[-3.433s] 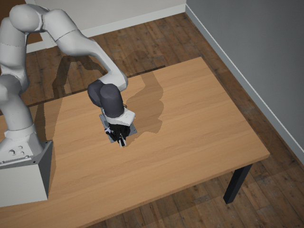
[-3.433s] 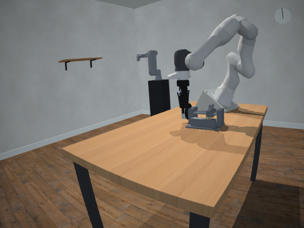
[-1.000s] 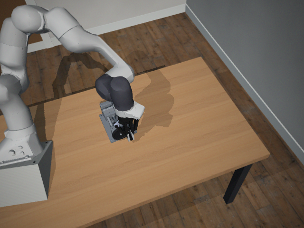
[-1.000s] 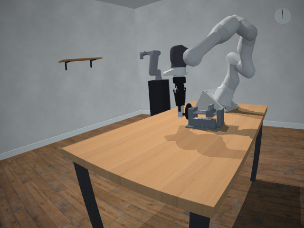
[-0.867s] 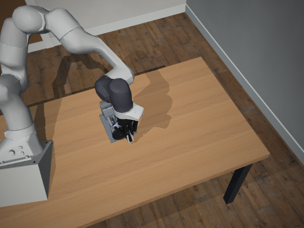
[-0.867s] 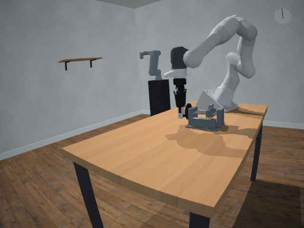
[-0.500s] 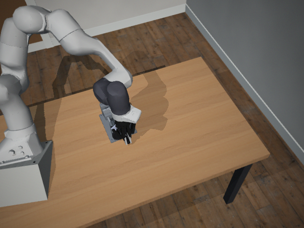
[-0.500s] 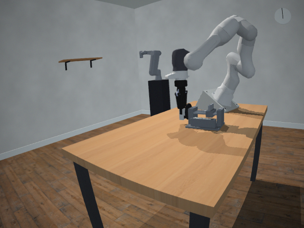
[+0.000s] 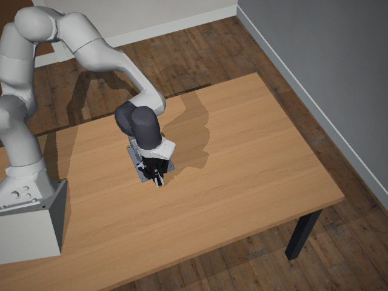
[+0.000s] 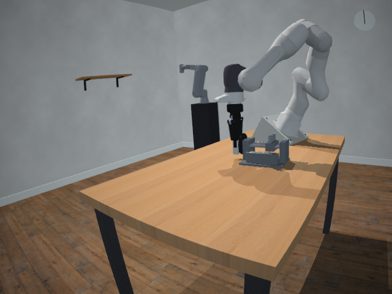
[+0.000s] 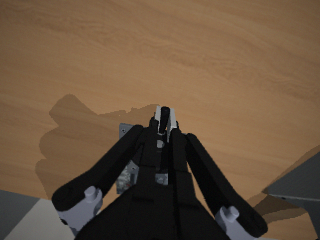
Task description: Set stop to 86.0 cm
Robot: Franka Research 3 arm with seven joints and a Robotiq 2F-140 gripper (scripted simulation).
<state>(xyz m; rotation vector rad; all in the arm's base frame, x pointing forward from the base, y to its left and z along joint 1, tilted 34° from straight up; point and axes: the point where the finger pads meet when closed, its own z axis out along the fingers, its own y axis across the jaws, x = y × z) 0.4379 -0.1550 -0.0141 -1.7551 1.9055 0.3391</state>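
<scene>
The handwheel (image 10: pixel 240 146) sits at the near end of a small grey stop fixture (image 10: pixel 264 156), on the side facing away from the arm's base, and it shows only as a dark disc edge in the exterior view, just beside the gripper's tips.

Largest in view is the wooden table (image 9: pixel 237 162), which carries everything. At one end stands the arm's wedge-shaped grey pedestal (image 9: pixel 57 216), and the white arm (image 9: pixel 103 59) reaches out from there and bends down over the fixture. The fixture lies nearer to one long edge of the table than the other; its flat base plate (image 9: pixel 170 167) peeks out under the wrist in the top view, and two upright end blocks with a carriage between them show in the exterior view.

The gripper (image 10: pixel 235 148) hangs nearly vertical over the fixture's handwheel end. Its fingers are drawn almost together, and in the wrist view a small dark part, the wheel's grip, is pinched between the pale pads at the tips. So the fingers stand narrow and are clamped on the handwheel rather than closed on nothing. The wheel's body lies below and just behind the fingertips, mostly hidden by the black linkages in the wrist and top views.

I cannot tell the stop's position along its rail.
</scene>
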